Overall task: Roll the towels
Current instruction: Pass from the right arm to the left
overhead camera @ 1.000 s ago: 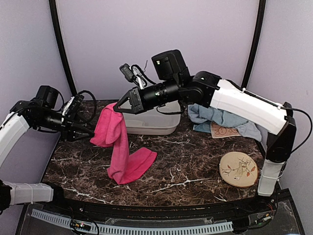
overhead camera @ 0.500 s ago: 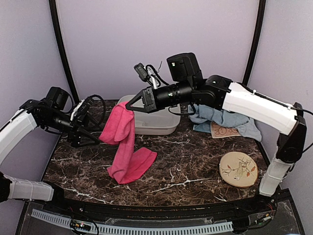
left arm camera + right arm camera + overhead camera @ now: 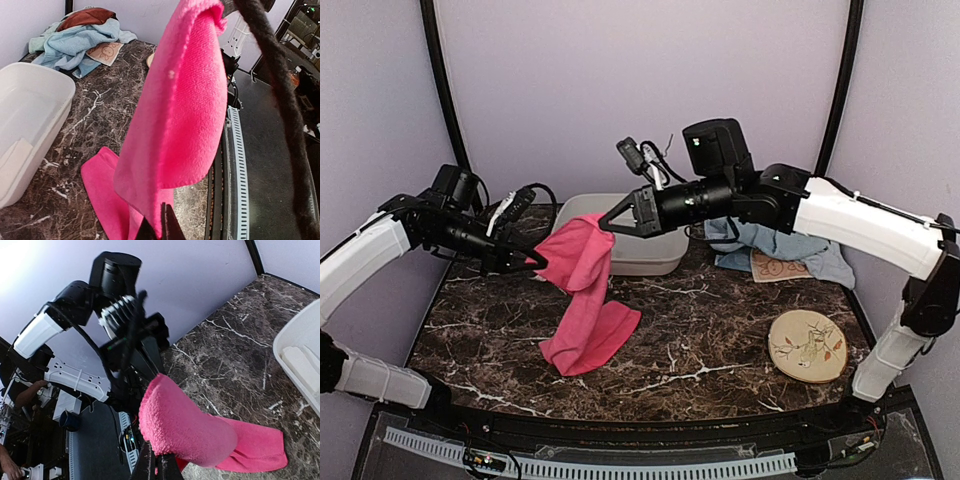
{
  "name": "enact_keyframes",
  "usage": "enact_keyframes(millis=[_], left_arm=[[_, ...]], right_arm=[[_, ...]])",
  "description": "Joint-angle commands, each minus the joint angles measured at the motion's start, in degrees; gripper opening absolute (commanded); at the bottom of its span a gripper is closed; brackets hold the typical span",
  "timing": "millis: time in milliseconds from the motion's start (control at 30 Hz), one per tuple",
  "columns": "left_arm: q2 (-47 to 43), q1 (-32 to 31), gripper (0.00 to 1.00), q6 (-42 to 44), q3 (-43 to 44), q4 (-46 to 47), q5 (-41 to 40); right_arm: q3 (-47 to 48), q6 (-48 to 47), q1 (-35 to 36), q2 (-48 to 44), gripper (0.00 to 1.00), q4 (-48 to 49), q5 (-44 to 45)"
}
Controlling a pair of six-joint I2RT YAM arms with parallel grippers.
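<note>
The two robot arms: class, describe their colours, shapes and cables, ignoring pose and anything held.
The left arm and right arm have smooth white shells between bulky black joints. The left pincer and right pincer are black, tapering to thin fingers. Black cables loop loosely near both wrists.

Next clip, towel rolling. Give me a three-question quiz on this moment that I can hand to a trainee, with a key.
1. True or false: the pink towel lies wholly flat on the table.
2. Which is shut on the pink towel? A: the left gripper alone. B: the right gripper alone. C: both.
3. Fill in: the round leaf-patterned disc lies near the ___ arm's base.
Key: 1 false: its upper part hangs between the two grippers and only its lower end rests on the table. 2 C. 3 right.
</note>
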Motion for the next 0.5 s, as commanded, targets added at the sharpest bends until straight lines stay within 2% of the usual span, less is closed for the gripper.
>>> enact_keyframes(millis=[0, 133, 233, 400, 467], left_arm=[[-1.4, -0.2, 0.00, 4.3, 6.1, -3.3, -3.8], [1.0, -3.3, 0.00, 8.6, 12.7, -8.1, -7.5], [4.3, -8.8, 0.00, 9.8, 16.7, -10.2, -10.3], [12.7, -18.2, 0.00, 10.7, 24.3, -12.3, -12.8], [15.7, -19.9, 0.00, 10.6, 27.3, -13.1, -12.4]], right_arm=[[-5.8, -3.9, -3.4, -9.3, 0.00, -4.6, 4.8], [-7.6, -11.3, -6.5, -13.1, 0.00, -21.5, 19.4], [-6.9, -13.7, -6.5, -14.3, 0.26, -29.2, 25.7], [-8.4, -14.9, -5.0, -18.4, 0.62, -20.7, 17.7], [-8.7, -16.8, -2.9, -18.4, 0.72, -17.7, 16.1]])
